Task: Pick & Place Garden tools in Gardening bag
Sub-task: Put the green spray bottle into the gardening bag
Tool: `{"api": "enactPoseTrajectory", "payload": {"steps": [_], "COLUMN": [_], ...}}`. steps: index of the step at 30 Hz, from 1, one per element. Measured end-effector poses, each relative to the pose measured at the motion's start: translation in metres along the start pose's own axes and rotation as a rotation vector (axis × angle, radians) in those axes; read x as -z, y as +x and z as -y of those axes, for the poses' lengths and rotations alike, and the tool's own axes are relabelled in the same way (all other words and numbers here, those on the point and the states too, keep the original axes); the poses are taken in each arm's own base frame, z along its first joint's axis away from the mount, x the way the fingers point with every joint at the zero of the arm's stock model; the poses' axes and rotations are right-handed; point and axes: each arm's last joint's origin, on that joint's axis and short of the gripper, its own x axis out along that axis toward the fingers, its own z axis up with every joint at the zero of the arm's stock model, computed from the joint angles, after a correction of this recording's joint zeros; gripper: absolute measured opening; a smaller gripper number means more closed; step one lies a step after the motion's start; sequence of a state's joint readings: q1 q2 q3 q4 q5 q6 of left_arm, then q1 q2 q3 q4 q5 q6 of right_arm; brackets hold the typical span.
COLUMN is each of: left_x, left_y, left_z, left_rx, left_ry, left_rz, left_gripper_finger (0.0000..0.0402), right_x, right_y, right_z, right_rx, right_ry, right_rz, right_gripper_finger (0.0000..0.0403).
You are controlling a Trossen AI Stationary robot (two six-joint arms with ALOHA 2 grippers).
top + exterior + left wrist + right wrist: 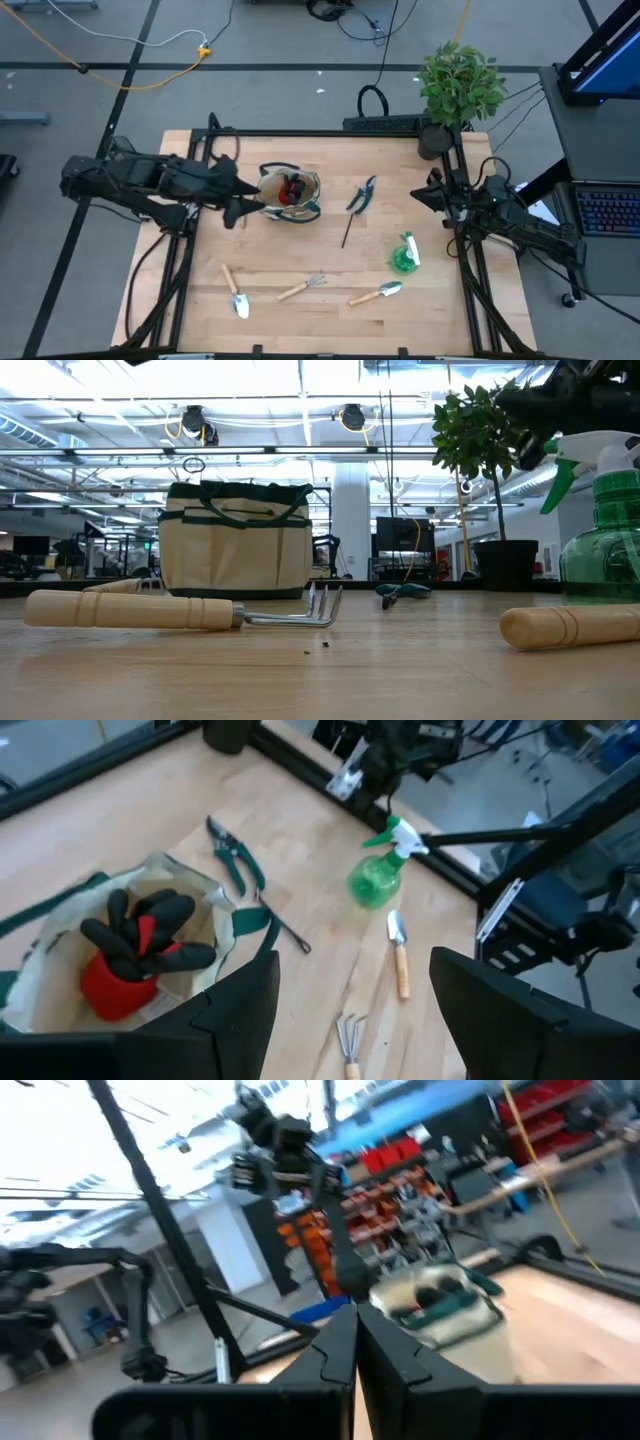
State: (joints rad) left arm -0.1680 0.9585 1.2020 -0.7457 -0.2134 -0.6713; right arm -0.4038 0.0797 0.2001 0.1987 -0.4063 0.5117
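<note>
The tan gardening bag (290,193) with green trim stands upright on the table, and the red-black glove (135,955) lies inside it. My left gripper (243,207) is open and empty, just left of the bag and above it. The green-handled pruning shears (362,193) and the thin dark stick (346,229) lie right of the bag. The green spray bottle (404,254) stands farther right. Two trowels (236,293) (376,294) and the hand rake (302,288) lie flat near the front edge. My right gripper (425,195) is shut and empty at the table's right side.
A potted leafy plant (458,88) stands at the table's far right corner. Black frame rails (330,133) run along the table's far edge and sides. Bare wood (300,240) lies between the bag and the front tools. In the low view the rake (180,610) lies in front of the bag (237,538).
</note>
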Motion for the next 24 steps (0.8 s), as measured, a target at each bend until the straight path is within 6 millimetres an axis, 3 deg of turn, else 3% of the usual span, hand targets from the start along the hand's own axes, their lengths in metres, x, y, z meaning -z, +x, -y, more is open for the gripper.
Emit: {"api": "enactPoseTrajectory", "payload": {"steps": [5,14,24], "left_x": [0.006,0.033,0.072], "left_y": [-0.010,0.010,0.014], "left_z": [-0.004,-0.018,-0.047], "left_rx": [0.042,0.132,0.214], "left_ry": [0.013,0.037,0.047], "left_rz": [0.038,0.086,0.169], "left_gripper_finger": [0.0267,0.0267,0.0267], "right_x": [-0.007,-0.005,0.003], "right_y": [0.005,0.020,0.038], "right_z": [-0.002,-0.006,-0.010], "right_rx": [-0.052,-0.174,-0.230], "right_ry": [-0.032,-0.021,-0.002], "right_rz": [0.052,0.011,-0.059], "right_gripper_finger": [0.0004,0.0004,0.0004]}}
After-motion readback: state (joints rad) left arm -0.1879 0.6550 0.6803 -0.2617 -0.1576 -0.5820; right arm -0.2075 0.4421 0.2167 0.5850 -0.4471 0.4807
